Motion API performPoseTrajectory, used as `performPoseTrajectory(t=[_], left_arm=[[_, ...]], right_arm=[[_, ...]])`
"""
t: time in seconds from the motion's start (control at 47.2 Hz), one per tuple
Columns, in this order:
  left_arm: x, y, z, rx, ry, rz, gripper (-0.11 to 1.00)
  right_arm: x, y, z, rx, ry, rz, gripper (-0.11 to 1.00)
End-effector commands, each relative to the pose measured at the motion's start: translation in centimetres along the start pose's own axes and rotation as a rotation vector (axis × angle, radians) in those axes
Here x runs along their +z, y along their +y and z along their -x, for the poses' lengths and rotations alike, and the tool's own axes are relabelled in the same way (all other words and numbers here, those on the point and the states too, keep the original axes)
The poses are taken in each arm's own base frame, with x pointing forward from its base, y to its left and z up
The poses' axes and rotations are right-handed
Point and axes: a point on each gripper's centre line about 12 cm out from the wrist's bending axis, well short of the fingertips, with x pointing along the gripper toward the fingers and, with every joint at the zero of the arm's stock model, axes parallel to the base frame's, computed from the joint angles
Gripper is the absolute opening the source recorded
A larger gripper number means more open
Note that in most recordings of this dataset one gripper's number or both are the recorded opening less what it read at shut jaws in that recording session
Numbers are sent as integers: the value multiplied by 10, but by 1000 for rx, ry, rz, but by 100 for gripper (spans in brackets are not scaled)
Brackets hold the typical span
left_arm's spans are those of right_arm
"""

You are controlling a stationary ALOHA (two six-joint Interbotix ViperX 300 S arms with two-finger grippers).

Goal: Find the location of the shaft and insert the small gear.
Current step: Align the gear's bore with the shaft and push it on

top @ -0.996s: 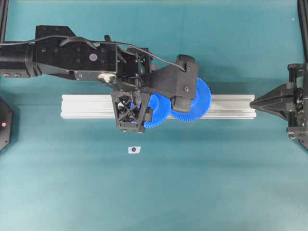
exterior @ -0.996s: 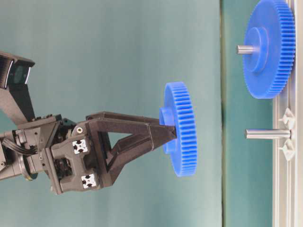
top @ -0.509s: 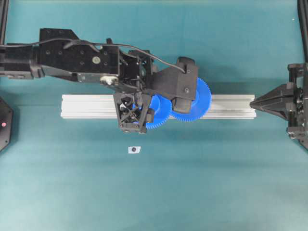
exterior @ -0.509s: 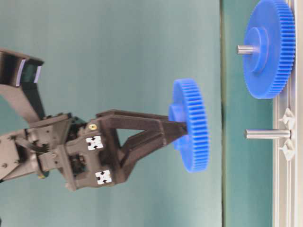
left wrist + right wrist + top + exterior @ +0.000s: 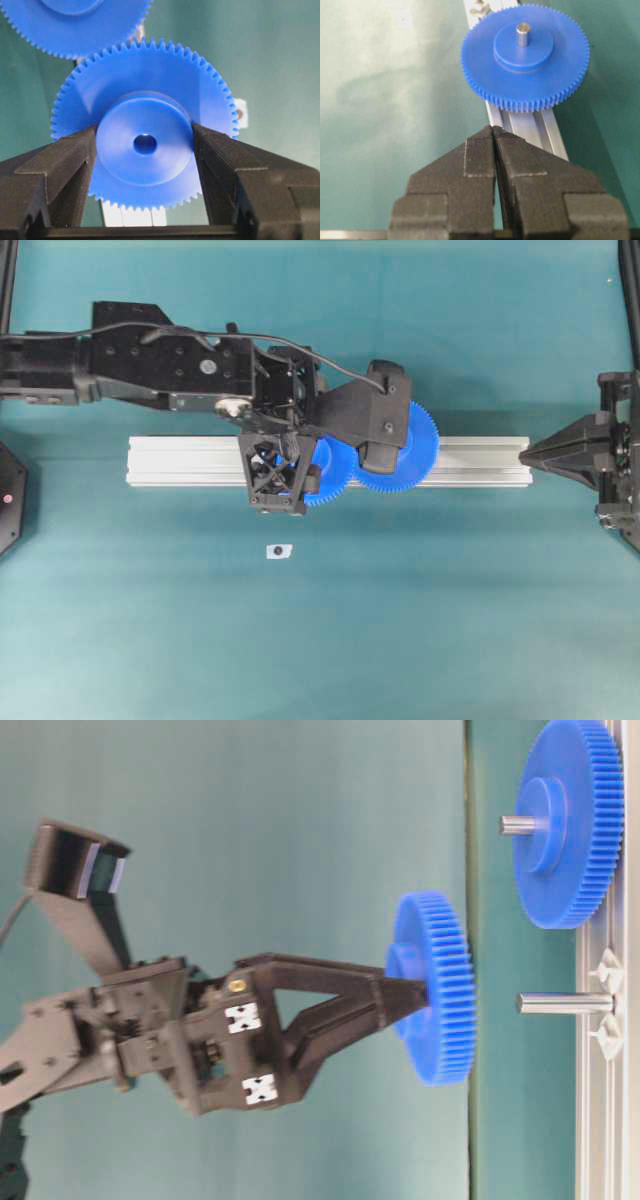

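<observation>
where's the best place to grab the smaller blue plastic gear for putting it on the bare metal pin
By its raised round hub, the fingers on opposite sides of it, coming from the hub face. That is how the left gripper holds the smaller blue plastic toothed gear here: the fingers clamp the hub wall, which probably keeps the teeth and the centre hole clear, and the far face free to meet the bare grey metal shaft.

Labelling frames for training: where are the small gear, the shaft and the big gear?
small gear (image 5: 145, 144): left wrist view, hub around the centre hole.
shaft (image 5: 565, 1003): table-level view, middle of the pin.
big gear (image 5: 525, 57): right wrist view, raised hub.
</observation>
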Motion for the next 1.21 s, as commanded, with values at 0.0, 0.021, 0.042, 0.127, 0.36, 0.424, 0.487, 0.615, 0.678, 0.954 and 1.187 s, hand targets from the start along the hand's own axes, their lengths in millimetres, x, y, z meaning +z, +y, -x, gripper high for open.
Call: performPoseTrajectory(t=[0.0, 0.021, 0.042, 0.127, 0.36, 0.424, 0.487, 0.615, 0.678, 0.954, 1.187], left_arm=[[3, 2, 7, 11, -40, 5, 63], [2, 3, 6, 12, -38, 8, 63], [2, 3, 5, 11, -38, 8, 63], [-1, 4, 0, 12, -32, 18, 63], [-8, 3, -12, 10, -28, 25, 63], [-9, 3, -15, 10, -26, 26, 63], [-10, 2, -17, 7, -22, 28, 63], [-12, 2, -23, 7, -10, 24, 63], [-12, 2, -25, 5, -8, 26, 63], [-19, 13, -33, 12, 3, 52, 63], [-21, 19, -30, 20, 3, 51, 63]], right_arm=[[4, 0, 0, -1, -10, -11, 3], [4, 0, 0, -1, -11, -11, 3], [4, 0, 0, -1, -11, -11, 3], [4, 0, 0, -1, -10, -11, 3], [4, 0, 0, -1, -11, -9, 3], [4, 0, 0, -1, -11, -11, 3], [4, 0, 0, -1, -11, -11, 3], [4, 0, 0, -1, -11, -11, 3], [4, 0, 0, -1, -11, -11, 3], [4, 0, 0, -1, -11, -9, 3], [4, 0, 0, -1, -11, -11, 3]])
